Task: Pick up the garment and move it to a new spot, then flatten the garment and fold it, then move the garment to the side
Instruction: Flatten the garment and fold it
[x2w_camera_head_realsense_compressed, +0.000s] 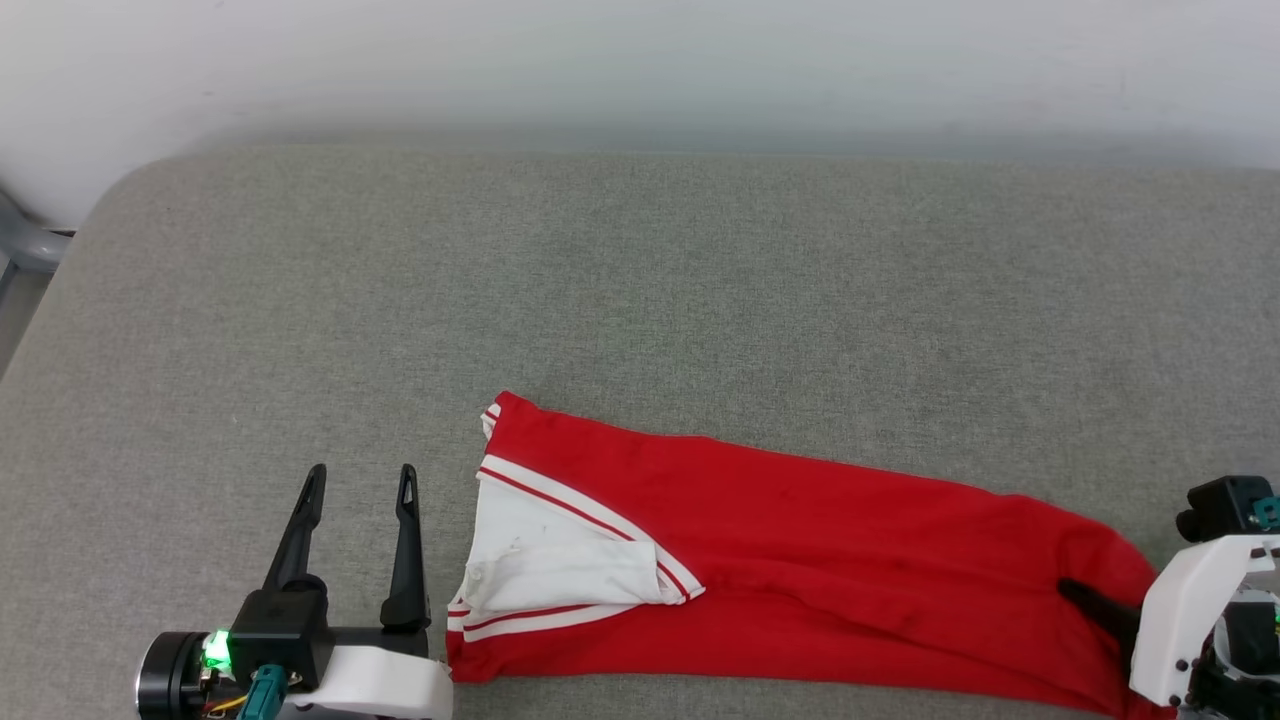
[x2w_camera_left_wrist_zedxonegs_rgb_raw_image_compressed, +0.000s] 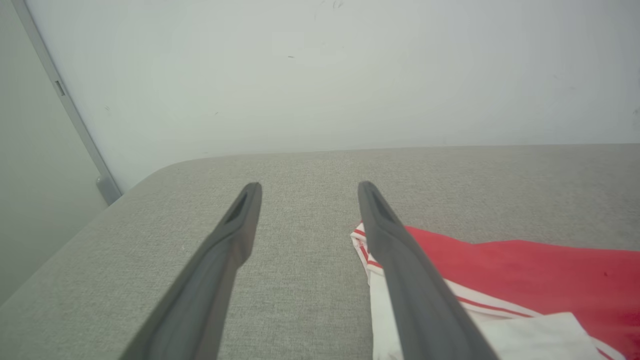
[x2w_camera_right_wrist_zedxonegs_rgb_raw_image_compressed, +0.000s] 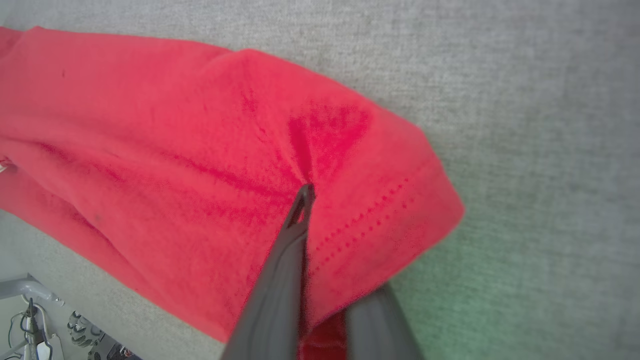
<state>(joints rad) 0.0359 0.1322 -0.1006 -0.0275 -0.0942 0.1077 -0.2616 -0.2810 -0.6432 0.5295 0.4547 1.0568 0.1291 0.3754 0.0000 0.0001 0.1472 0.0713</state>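
Red garment (x2w_camera_head_realsense_compressed: 800, 560), soft, light and limp I judge, its hem end pinched by my right gripper (x2w_camera_right_wrist_zedxonegs_rgb_raw_image_compressed: 310, 197), one finger over, one under; a folded strip on grey padding (x2w_camera_head_realsense_compressed: 640, 280) running to my left gripper (x2w_camera_head_realsense_compressed: 362, 480), which is spread empty just beside the white sleeve (x2w_camera_head_realsense_compressed: 540, 560), the likeliest next handhold.

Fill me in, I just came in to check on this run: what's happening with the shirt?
The robot is midway through handling the garment, a red jersey lying folded into a long strip on the grey table. Its right gripper is shut on the strip's right end, one finger above the cloth and one beneath. The left gripper is open beside the white sleeve end, holding nothing.
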